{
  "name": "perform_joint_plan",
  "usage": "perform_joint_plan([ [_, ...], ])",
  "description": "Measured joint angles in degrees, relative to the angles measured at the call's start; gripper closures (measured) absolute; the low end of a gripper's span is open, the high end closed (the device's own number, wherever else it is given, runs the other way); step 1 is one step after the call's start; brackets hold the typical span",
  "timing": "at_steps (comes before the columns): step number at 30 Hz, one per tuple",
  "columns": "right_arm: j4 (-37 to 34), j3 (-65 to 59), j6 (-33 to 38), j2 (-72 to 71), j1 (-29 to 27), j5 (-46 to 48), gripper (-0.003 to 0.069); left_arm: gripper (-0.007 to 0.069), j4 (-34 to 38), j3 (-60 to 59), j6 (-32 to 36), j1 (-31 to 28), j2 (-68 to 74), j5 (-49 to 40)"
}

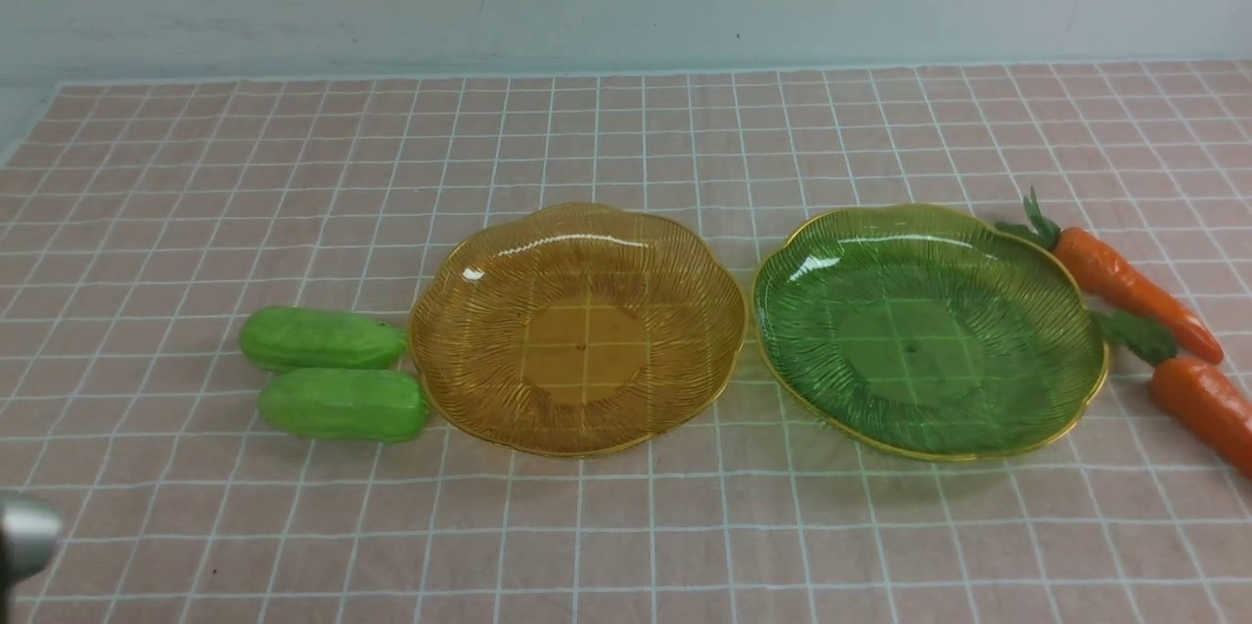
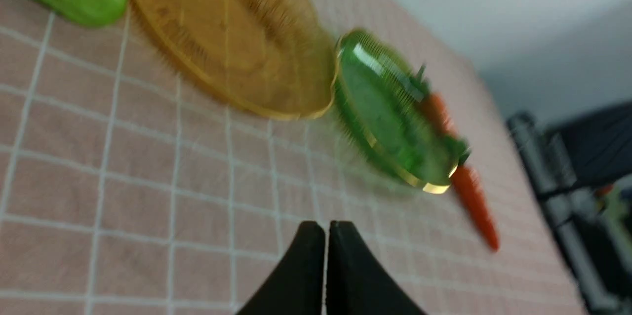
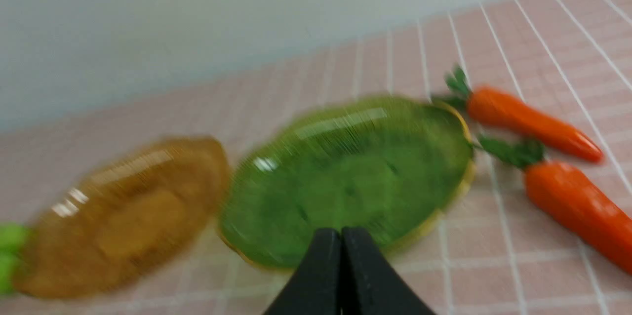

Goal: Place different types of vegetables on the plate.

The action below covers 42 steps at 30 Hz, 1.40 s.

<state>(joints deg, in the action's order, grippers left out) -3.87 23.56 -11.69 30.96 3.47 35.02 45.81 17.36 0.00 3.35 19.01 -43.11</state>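
Observation:
Two green cucumbers (image 1: 323,338) (image 1: 344,404) lie side by side left of an empty amber plate (image 1: 469,311). An empty green plate (image 1: 812,282) sits to its right. Two orange carrots (image 1: 1135,287) (image 1: 1208,404) lie right of the green plate. My left gripper (image 2: 326,228) is shut and empty, above the cloth near the front, away from the plates. My right gripper (image 3: 340,233) is shut and empty, hovering well short of the green plate; the carrots (image 3: 533,122) (image 3: 577,201) lie to one side. Neither gripper's fingers show in the front view.
A pink checked cloth (image 1: 626,526) covers the table up to a pale wall. A grey part of the left arm (image 1: 24,531) shows at the front left edge. Dark equipment (image 2: 582,186) stands beyond the table in the left wrist view.

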Motion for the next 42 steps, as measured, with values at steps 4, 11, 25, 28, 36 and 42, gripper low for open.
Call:
perform_joint_plan([
  [4, 14.86, 7.63, -11.31, 17.49, 0.00, 6.03, 0.0641, 0.0624, -4.30, 4.28, 5.67, 0.00, 11.07, -6.93],
  [11, 24.63, 20.43, -15.04, 43.19, 0.00, 11.61, 0.0410, 0.0551, -5.12, 5.50, 11.67, 0.00, 18.28, -8.39],
  [25, 31.87, 40.42, -10.48, 74.99, 0.00, 22.08, 0.0202, 0.0386, -5.36, 5.50, 14.14, 0.00, 18.98, -10.58],
  [28, 34.91, 41.64, -10.23, 75.62, 0.00, 22.27, 0.0204, 0.0386, -5.36, 5.50, 14.14, 0.00, 18.98, -10.63],
  [36, 34.03, 41.98, -8.51, 79.95, -2.08, 21.18, 0.0308, 0.0386, -5.36, 5.50, 14.14, 0.00, 18.98, -11.96],
  [42, 33.37, 42.54, -5.54, 79.47, -2.46, 21.73, 0.0379, 0.0386, -5.36, 5.50, 14.14, 0.00, 18.98, -11.96],
])
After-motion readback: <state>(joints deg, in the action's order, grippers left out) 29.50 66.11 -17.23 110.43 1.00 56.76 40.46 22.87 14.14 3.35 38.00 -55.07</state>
